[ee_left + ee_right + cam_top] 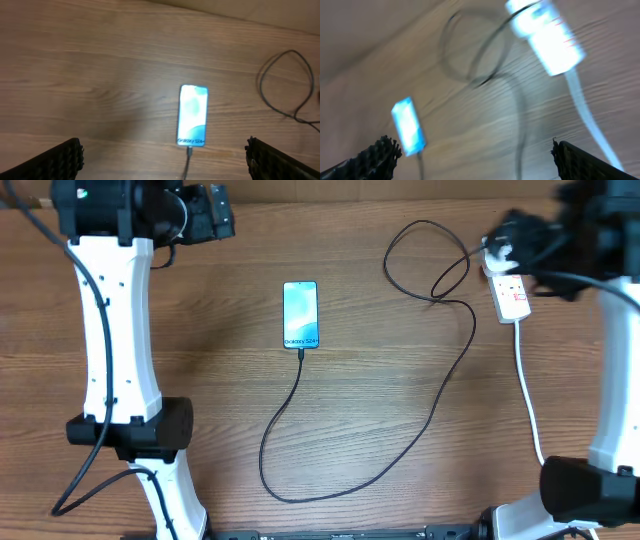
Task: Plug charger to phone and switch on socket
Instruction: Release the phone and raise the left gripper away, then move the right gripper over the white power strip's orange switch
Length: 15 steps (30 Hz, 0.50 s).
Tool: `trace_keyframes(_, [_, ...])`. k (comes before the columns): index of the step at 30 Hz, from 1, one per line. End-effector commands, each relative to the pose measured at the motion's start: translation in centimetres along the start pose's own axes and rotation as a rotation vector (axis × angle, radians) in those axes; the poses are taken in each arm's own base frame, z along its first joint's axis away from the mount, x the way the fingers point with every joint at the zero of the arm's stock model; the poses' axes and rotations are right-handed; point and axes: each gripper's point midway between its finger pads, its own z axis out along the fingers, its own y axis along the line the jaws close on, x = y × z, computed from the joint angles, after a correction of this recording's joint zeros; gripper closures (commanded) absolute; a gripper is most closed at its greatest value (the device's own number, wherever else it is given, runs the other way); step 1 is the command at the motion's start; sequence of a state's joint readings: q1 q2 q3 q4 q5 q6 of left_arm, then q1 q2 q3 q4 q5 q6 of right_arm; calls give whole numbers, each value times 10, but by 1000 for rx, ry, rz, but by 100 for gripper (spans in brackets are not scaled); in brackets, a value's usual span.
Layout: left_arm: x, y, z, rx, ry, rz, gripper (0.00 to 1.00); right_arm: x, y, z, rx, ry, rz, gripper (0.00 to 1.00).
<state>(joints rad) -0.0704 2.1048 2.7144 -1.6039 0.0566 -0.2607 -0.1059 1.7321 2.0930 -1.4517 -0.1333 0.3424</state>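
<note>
The phone (301,314) lies flat mid-table, its blue screen lit. The charger (440,405), a thin black cable, has its tip in the phone's near end, sweeps in a wide curve to the right and loops up toward the white socket (511,296). My left gripper (216,216) hovers at the back left, well away from the phone (192,116). It is open, with nothing between its fingertips (55,162). My right gripper (502,242) hangs over the socket's far end, open and empty. Its view is blurred and shows the socket (547,35) and phone (408,125).
A thick white cord (530,405) runs from the socket toward the table's front right. The white arm bases stand at the front left (130,430) and the front right (590,480). The black cable's loop (425,260) lies just left of the socket.
</note>
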Motion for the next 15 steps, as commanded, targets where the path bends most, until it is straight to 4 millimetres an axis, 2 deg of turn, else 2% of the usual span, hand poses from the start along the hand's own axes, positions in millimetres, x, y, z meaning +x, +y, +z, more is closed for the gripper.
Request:
trace_keyframes(1, [7,12,5,-66,31,-17,0,-28,-54,-3,127,-80,92,0])
trace_keyframes(4, [14,13,7,-74,63,-17,0,-41,-81,1,156,-95,154,0])
trace_keyframes(7, [14,12,7,-73,63,-15,0,-58,-101,15,172,-115,203,0])
trace_keyframes(15, [14,12,7,-74,63,-15,0,-81,-110,60,175,-124,203,0])
